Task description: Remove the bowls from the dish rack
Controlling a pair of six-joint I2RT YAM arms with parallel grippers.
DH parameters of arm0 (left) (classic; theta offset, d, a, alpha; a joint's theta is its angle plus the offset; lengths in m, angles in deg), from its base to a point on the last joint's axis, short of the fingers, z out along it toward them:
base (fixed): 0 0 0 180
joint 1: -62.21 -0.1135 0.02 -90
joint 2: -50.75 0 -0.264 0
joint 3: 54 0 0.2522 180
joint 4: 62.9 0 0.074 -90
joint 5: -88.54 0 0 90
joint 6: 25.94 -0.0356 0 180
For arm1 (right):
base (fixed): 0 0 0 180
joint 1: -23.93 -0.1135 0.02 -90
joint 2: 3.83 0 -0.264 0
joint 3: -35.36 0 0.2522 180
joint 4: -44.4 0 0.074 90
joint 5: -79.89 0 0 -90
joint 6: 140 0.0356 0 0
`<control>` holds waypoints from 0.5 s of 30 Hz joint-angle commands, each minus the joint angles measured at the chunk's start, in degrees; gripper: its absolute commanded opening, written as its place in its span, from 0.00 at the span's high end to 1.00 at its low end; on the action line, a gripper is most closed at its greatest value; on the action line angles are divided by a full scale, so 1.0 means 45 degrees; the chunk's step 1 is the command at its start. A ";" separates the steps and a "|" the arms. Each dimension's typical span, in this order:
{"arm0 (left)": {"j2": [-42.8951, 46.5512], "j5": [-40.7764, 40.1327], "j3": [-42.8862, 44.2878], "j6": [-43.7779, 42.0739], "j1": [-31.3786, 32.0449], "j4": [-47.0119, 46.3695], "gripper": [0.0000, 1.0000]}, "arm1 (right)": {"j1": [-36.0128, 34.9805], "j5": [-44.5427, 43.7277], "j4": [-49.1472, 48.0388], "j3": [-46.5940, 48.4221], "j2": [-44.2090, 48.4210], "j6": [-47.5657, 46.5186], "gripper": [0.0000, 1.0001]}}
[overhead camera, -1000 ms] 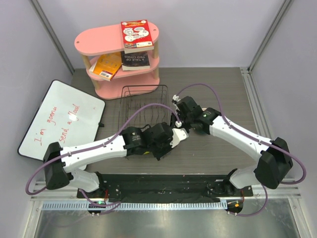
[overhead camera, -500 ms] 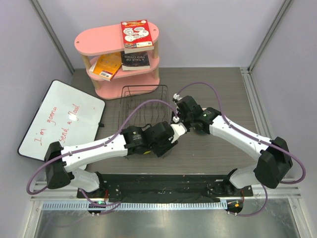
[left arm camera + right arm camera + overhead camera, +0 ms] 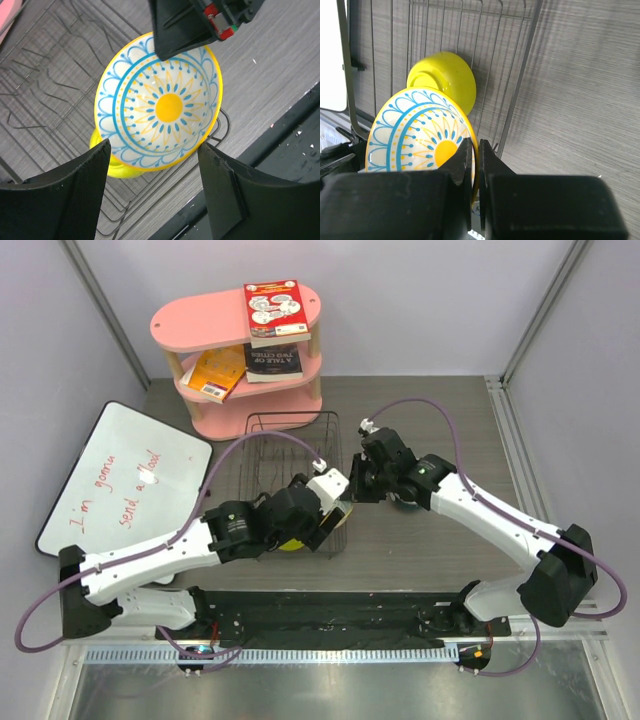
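Began at the near edge, in the left wrist view. Found the left gripper (image 3: 154, 150) with its jaws spread wide, both black fingers (image 3: 70, 200) low in that view and well apart. Saw the patterned bowl (image 3: 167, 107) just beyond the fingertips, its inside facing straight into the gap: blue-and-white petals, yellow rim, orange-yellow centre. Could not judge contact between the fingertips and the rim. Noted the bowl tipped up on edge rather than lying flat, hanging over the near right corner of the dish rack (image 3: 292, 415).

Looked next at the far side of that bowl. Found the right gripper (image 3: 475, 150) pinched shut on the patterned bowl's rim, one finger inside the wall and one outside, with barely a gap between them. From the left wrist, placed that grip at the top edge of the bowl, opposite the open left jaws.

Spotted the yellow bowl (image 3: 445, 80) just behind and below the patterned one — inside the rack, close against its side wires, foot ring turned toward the right wrist camera. Could not judge contact between the two bowls.

Farther back, made out the rack's upright tines. Beyond them, saw the grey table (image 3: 430, 410), a whiteboard (image 3: 125, 480) with red writing off to the left, and a pink shelf (image 3: 200, 320) carrying books (image 3: 273, 308) at the far edge.
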 commanded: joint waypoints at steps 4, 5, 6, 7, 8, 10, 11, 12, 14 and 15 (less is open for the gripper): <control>0.2132 -0.1727 -0.1038 0.0615 -0.0324 -0.1906 0.30 | 0.0898 -0.0530 0.0742 0.0398 0.0868 -0.0256 0.99; 0.2850 -0.1747 -0.1214 0.0635 -0.0324 -0.2275 0.30 | 0.1191 -0.0394 0.0839 0.0339 0.0926 -0.0373 0.99; 0.3166 -0.2017 -0.1583 0.0751 -0.0324 -0.2433 0.27 | 0.1948 -0.0354 0.0936 0.0281 0.1159 -0.0451 0.99; 0.3518 -0.2194 -0.1742 0.0849 -0.0343 -0.2532 0.24 | 0.2342 -0.0315 0.0976 0.0203 0.1316 -0.0529 0.99; 0.3792 -0.2389 -0.1879 0.0888 -0.0363 -0.2649 0.23 | 0.2791 -0.0353 0.0996 -0.0011 0.1530 -0.0588 0.99; 0.4418 -0.2917 -0.2288 0.1064 -0.0402 -0.2572 0.20 | 0.4080 -0.0586 0.1131 -0.0130 0.2075 -0.0881 0.99; 0.4536 -0.2977 -0.2406 0.1142 -0.0441 -0.2456 0.19 | 0.4510 -0.0704 0.1210 -0.0188 0.2234 -0.0998 0.99; 0.4750 -0.3016 -0.2485 0.1259 -0.0480 -0.2396 0.19 | 0.4823 -0.1014 0.1288 -0.0150 0.2351 -0.1192 0.99; 0.4810 -0.2977 -0.2680 0.1532 -0.0500 -0.2221 0.19 | 0.5606 -0.1462 0.1425 -0.0111 0.2703 -0.1350 0.99; 0.4810 -0.2977 -0.2739 0.1611 -0.0500 -0.2162 0.19 | 0.5801 -0.1660 0.1464 -0.0111 0.2820 -0.1409 0.99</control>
